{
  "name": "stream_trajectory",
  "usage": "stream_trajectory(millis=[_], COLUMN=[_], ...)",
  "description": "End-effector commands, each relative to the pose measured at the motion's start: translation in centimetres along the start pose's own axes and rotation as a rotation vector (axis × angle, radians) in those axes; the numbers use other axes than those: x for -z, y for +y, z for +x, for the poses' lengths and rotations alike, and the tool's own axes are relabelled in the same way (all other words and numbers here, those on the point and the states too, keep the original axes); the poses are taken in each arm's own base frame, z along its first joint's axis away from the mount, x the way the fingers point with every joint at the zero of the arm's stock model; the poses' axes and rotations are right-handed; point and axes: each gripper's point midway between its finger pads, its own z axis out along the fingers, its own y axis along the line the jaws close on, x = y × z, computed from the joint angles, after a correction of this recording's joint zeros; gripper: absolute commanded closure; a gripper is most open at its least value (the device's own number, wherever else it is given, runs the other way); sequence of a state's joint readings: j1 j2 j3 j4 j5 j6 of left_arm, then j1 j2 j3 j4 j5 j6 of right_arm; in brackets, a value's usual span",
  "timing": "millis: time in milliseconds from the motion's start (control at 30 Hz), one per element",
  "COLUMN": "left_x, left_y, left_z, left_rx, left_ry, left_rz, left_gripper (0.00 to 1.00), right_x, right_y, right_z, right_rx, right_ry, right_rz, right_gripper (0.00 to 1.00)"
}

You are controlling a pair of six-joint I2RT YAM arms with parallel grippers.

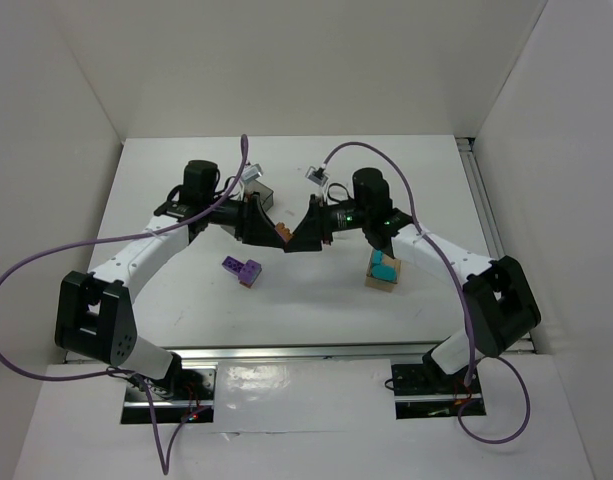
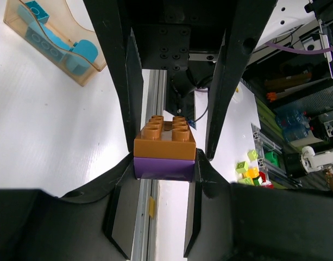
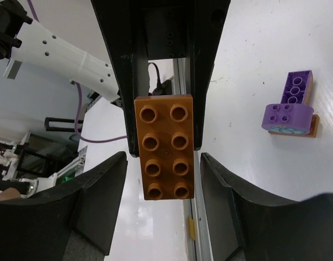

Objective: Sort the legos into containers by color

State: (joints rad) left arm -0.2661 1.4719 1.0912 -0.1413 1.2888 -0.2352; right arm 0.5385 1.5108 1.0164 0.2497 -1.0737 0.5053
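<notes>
Left wrist: our left gripper (image 2: 163, 166) pinches the purple lego (image 2: 164, 168); right gripper (image 3: 163, 157), jaws spread around the orange lego (image 2: 165, 138), must clamp and pull.

An orange-brown studded brick (image 2: 165, 142) sits on a purple brick (image 2: 164, 167) above the middle of the white table (image 1: 186, 300). Front left lies a purple brick cluster (image 1: 242, 269); front right, a tan open box (image 1: 378, 283) holds teal bricks (image 1: 386, 268).
</notes>
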Motion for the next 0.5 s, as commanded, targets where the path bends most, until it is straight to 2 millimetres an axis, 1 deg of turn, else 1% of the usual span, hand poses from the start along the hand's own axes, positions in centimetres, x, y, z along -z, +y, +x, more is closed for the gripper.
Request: stream_trajectory(millis=[0, 67, 100, 167, 267, 400, 467], left_x=[0.33, 0.33, 0.33, 0.33, 0.33, 0.40, 0.40], left_y=[-1.65, -1.65, -1.65, -1.65, -1.65, -1.92, -1.92], left_z=[-0.77, -0.77, -0.77, -0.77, -0.77, -0.86, -0.86], left_rx=[-0.097, -0.097, -0.097, -0.097, -0.097, -0.106, -0.106], left_ry=[-0.009, -0.009, -0.009, -0.009, -0.009, -0.011, -0.011], left_rz=[0.046, 0.046, 0.046, 0.046, 0.046, 0.046, 0.046], left_gripper=[1.00, 1.00, 1.00, 1.00, 1.00, 1.00, 1.00], right_x=[0.37, 0.36, 0.36, 0.36, 0.36, 0.23, 0.21], right_y=[1.60, 1.78, 1.84, 1.96, 2.00, 1.76, 1.62], right_z=[-3.51, -3.75, -3.87, -3.98, -3.97, -3.98, -4.10], right_rx=[0.110, 0.114, 0.122, 0.116, 0.107, 0.099, 0.099], right_ry=[-0.073, -0.080, -0.084, -0.087, -0.087, -0.088, -0.095], right_rz=[-0.029, -0.035, -0.037, -0.040, -0.040, -0.041, -0.033], right_gripper=[0.36, 0.36, 0.38, 0.45, 0.49, 0.66, 0.66])
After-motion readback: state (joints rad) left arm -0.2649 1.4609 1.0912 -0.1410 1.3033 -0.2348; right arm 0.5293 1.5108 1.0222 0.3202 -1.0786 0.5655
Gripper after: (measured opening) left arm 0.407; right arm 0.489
